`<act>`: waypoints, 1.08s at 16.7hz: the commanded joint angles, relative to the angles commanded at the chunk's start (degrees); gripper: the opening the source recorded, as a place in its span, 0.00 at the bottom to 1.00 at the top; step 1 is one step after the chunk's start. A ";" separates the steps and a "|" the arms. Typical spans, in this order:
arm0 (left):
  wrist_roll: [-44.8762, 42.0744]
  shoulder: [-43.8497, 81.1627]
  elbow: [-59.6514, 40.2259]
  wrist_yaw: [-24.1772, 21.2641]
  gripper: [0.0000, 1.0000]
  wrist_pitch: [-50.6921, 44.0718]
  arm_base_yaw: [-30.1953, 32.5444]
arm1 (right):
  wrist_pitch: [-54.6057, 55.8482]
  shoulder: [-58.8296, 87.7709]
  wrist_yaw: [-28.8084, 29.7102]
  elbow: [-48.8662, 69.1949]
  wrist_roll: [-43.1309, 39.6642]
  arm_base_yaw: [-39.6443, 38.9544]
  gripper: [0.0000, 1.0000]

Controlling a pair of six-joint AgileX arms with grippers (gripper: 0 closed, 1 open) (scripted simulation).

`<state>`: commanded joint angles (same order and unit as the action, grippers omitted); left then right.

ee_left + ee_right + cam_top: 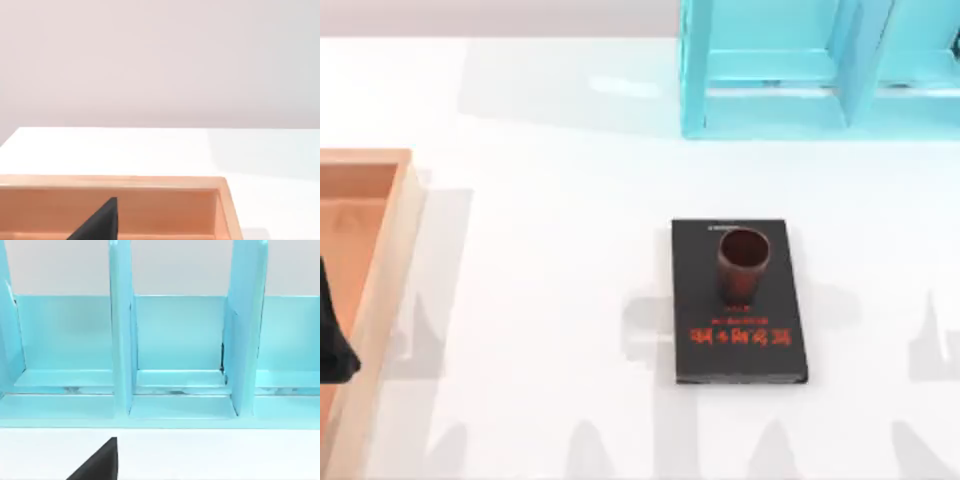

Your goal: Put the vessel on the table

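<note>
My left gripper (332, 345) hangs at the far left edge of the top view, a dark shape over the light wooden tray (382, 260). In my left wrist view 1 dark fingertip (100, 222) juts in front of the tray's inner wall (165, 210); I cannot tell how those fingers are set. Beyond the tray's rim the white table (150, 150) runs out to a pale wall.

In my right wrist view 1 dark fingertip (100, 462) shows above the white tabletop (225, 455), facing the turquoise shelf unit (180, 340), whose upright dividers split it into open compartments. I cannot tell how the right fingers are set either.

Moving out to the middle of the table (540, 200) in the top view: the vessel (743, 262), a small reddish-brown cup with a dark inside, stands upright on the black book (738, 345). It sits on the far half of the cover, roughly centred between the book's long edges, with the red lettering (740, 336) just beside its base on the near side. The book lies flat on the table, a little right of centre, well apart from the tray at the left and from the shelf unit (800, 70) at the far right. The cup touches the book alone and is well apart from my left gripper.
</note>
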<state>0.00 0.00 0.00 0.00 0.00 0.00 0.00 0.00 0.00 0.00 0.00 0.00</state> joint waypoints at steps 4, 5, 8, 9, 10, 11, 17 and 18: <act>0.57 1.64 -1.54 0.02 1.00 -0.92 1.21 | 0.00 0.00 0.00 0.00 0.00 0.00 1.00; 1.15 3.33 -3.11 0.06 1.00 -1.85 2.41 | 0.00 0.00 0.00 0.00 0.00 0.00 1.00; 4.22 12.17 -11.36 0.40 1.00 -6.55 8.07 | 0.00 0.00 0.00 0.00 0.00 0.00 1.00; 5.63 16.31 -15.23 0.61 1.00 -8.63 10.43 | 0.00 0.00 0.00 0.00 0.00 0.00 1.00; 7.21 21.01 -19.63 0.85 1.00 -10.90 12.97 | 0.00 0.00 0.00 0.00 0.00 0.00 1.00; 8.93 26.24 -24.56 1.12 1.00 -13.33 15.65 | 0.00 0.00 0.00 0.00 0.00 0.00 1.00; 21.78 64.02 -62.78 3.47 1.00 -30.46 32.71 | 0.00 0.00 0.00 0.00 0.00 0.00 1.00; 24.07 70.32 -69.70 3.97 1.00 -33.54 35.34 | 0.00 0.00 0.00 0.00 0.00 0.00 1.00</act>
<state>24.07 70.32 -69.70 3.97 -33.54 35.34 0.00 0.00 0.00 0.00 0.00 0.00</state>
